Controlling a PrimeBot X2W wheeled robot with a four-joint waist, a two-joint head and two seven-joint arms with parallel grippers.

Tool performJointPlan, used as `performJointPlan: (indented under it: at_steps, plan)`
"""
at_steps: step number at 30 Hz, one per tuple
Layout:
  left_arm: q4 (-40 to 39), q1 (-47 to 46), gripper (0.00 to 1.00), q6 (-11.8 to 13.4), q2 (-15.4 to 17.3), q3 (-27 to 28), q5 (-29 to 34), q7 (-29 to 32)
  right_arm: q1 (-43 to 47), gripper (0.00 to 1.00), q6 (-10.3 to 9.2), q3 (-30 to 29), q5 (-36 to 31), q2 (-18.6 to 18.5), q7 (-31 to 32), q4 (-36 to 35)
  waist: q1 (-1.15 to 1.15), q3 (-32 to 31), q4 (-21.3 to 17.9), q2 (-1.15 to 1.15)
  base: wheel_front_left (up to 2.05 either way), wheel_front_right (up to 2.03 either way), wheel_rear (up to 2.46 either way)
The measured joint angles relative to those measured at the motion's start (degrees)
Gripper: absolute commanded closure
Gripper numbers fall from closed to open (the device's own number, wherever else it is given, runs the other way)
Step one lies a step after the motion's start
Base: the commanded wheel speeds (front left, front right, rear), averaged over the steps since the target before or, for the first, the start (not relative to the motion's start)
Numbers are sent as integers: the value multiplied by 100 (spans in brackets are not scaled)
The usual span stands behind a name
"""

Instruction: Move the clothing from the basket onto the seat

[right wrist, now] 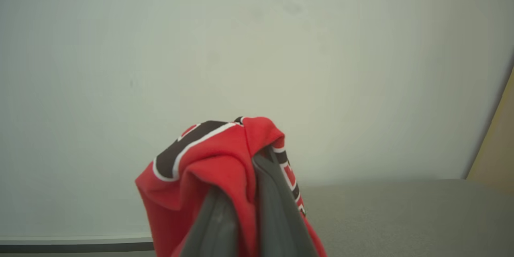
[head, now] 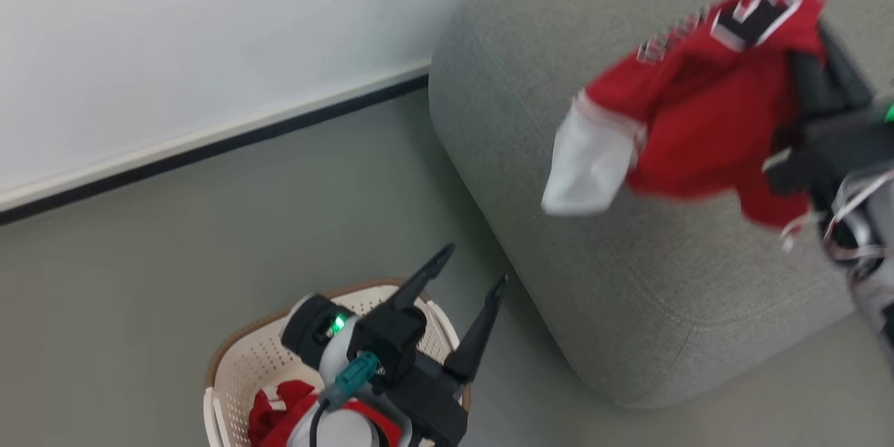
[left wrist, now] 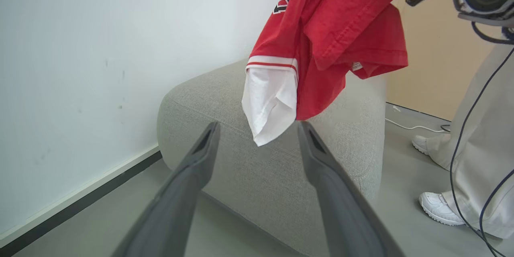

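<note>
We are facing a white wall (head: 174,28) meeting a grey floor (head: 209,237) along a dark baseboard (head: 209,149); a tan wall (left wrist: 433,68) is showing beyond.

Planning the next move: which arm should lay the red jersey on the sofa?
Right. The right end effector is shut on the jersey, hanging above the sofa; the left end effector is open and empty by the basket.

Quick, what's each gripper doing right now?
Left gripper: open, holding nothing.
Right gripper: shut on the red jersey, which hangs above the grey sofa.
</note>
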Motion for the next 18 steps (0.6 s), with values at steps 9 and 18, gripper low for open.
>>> performJointPlan:
  at_steps: [9,18]
  plan:
    - [-275,-580,0,51,98,183,132,200,-1915,100,255,-397,148,-48,103,1074,0,645,95,0,0,0,0]
    - [-423,-1024,0,44,153,156,341,397,-2866,100,242,-793,243,-357,129,2106,0,1351,302,0,0,0,0]
